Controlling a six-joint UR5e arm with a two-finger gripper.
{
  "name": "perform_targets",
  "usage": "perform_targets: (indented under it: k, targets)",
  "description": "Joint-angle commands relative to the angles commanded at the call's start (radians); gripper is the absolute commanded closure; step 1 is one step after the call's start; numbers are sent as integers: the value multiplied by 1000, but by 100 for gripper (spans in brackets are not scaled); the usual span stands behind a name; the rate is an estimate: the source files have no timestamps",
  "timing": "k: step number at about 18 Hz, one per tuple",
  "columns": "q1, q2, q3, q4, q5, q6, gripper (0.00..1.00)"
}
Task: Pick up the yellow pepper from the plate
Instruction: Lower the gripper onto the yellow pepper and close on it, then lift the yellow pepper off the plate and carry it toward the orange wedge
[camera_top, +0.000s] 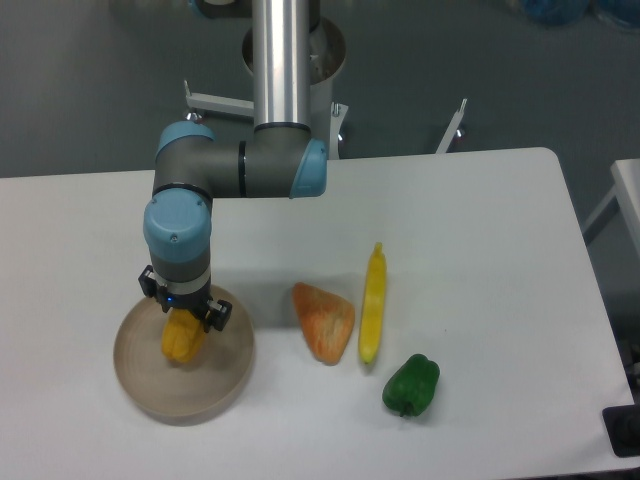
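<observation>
The yellow pepper (182, 340) is a small yellow-orange lump over the round beige plate (140, 385) at the table's front left. My gripper (183, 318) points straight down right above the pepper, with its dark fingers on either side of the pepper's top. The wrist hides the fingertips and the pepper's stem. I cannot tell whether the fingers press the pepper or whether the pepper rests on the plate.
An orange-red wedge-shaped item (324, 320) lies right of the plate. A long slender yellow chili-like item (373, 305) lies beside it. A green bell pepper (411, 385) sits near the front. The table's right edge is at the far right.
</observation>
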Motion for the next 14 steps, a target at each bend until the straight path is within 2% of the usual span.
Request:
perform_targets:
  k: [4,6,11,14]
  targets:
    - [0,5,0,-2,0,-2,45]
    - [0,8,2,-2,0,2,53]
    - [3,17,12,-6,-2,8,53]
    - [20,21,40,-3,0,34,53]
